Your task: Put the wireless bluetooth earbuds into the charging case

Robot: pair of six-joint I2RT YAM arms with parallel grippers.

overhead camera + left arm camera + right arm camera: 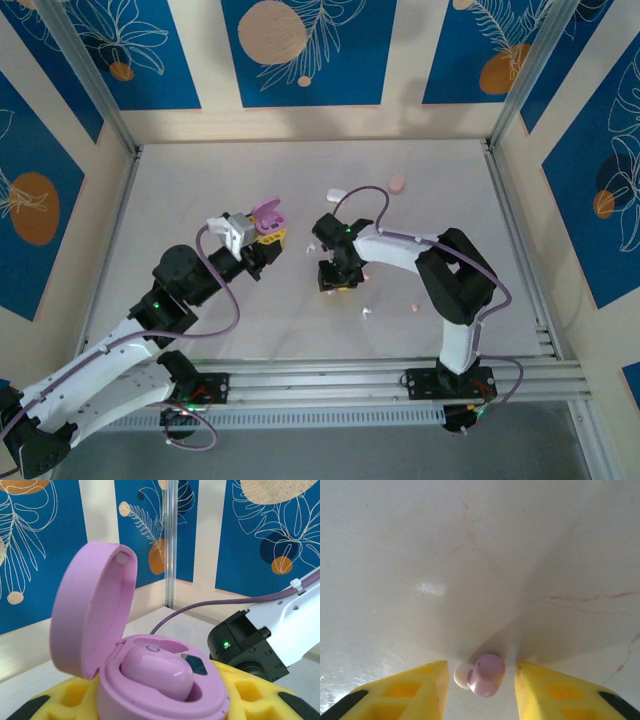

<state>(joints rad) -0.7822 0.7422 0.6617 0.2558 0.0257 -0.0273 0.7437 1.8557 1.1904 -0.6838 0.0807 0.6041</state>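
Note:
My left gripper (pixel 266 238) is shut on an open pale purple charging case (pixel 160 700) and holds it above the table. The case's lid (pixel 95 615) stands up on the left. One purple earbud (pixel 156 672) sits in a well of the case. My right gripper (pixel 481 674) points straight down at the table, open. Its yellow fingers (pixel 420 690) stand on either side of a second pale purple earbud (pixel 487 675), which lies on the table with a white tip and is apart from both of them. In the top view that gripper (pixel 336 280) is just right of the case.
A white case (pixel 335 195) and a peach-pink case (pixel 397 184) lie farther back. A white bud (pixel 368 312) and a peach-pink bud (pixel 415 307) lie near the right arm's base. The right arm's wrist (pixel 250 647) is close beside the held case.

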